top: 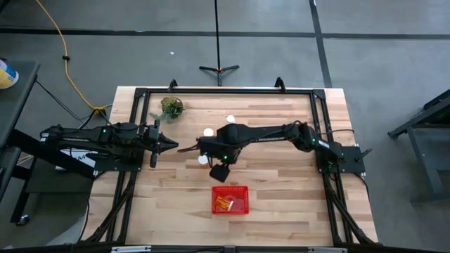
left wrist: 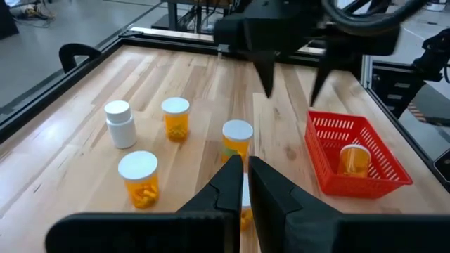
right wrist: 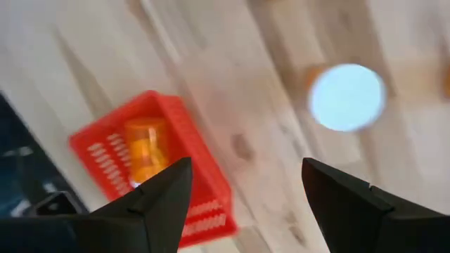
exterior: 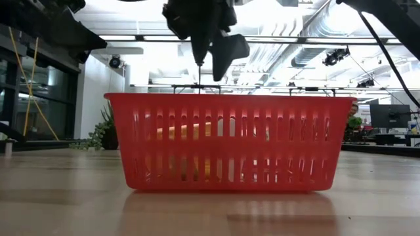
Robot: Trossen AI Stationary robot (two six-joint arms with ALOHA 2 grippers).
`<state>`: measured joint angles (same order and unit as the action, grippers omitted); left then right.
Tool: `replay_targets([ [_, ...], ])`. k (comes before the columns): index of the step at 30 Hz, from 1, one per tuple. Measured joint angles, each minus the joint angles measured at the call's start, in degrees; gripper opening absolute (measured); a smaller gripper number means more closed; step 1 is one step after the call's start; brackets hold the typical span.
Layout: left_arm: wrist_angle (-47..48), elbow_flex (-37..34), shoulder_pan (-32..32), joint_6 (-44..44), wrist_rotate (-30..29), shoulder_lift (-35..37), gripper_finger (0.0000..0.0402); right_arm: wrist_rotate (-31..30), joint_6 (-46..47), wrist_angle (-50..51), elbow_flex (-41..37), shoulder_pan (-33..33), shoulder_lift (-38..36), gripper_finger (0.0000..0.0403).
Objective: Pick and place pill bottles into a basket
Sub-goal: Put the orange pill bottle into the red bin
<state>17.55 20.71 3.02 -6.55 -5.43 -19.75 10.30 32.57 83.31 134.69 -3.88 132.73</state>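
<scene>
Between picks: right pincer spread empty over wooden worktop, one orange bottle in red mesh basket; next, descend on white-capped bottle.

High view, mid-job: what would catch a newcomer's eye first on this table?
The small red rectangular plastic basket near the table's front edge stands out first, with one translucent orange pill bottle lying inside. Next is the right arm's end effector, open and empty, hanging just behind the basket. Beyond it, several white-capped orange pill bottles stand on the wooden table awaiting pickup, with the left arm's end effector shut beside them.
</scene>
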Motion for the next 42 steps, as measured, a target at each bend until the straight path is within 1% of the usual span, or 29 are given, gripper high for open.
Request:
replay_targets([
  [4,0.0,0.0,0.0,0.0,0.0,0.0,0.006,-1.7,-2.8,1.4,-0.1,1.4,-0.1,0.0259],
  [7,0.0,0.0,0.0,0.0,0.0,0.0,0.006,-4.8,-4.0,0.7,-0.1,2.2,-0.1,0.0259],
  [11,0.0,0.0,0.0,0.0,0.0,0.0,0.006,-4.5,-4.8,0.0,-0.1,2.9,-0.1,0.0259],
  [14,0.0,0.0,0.0,0.0,0.0,0.0,0.006,-5.3,-7.3,-3.3,-1.2,3.1,-0.1,0.0259],
  [21,0.0,0.0,0.0,0.0,0.0,0.0,0.006,-5.7,-7.2,-4.9,-3.7,3.5,0.1,0.0261],
  [31,0.0,0.0,0.0,-1.2,0.1,0.0,0.006,-6.3,-7.2,-4.5,-3.7,4.4,0.1,0.0294],
  [36,-0.1,0.0,0.0,-1.2,0.1,0.0,0.006,-5.6,-5.8,-4.7,-6.9,4.6,0.1,0.0304],
  [40,-0.1,0.0,0.0,-1.3,0.1,0.0,0.006,-5.5,-5.4,-5.0,-11.0,4.6,0.1,0.0305],
  [42,-0.1,0.0,0.0,-1.3,0.1,0.0,0.006,-5.3,-5.5,-5.1,-11.9,4.6,0.2,0.0305],
])
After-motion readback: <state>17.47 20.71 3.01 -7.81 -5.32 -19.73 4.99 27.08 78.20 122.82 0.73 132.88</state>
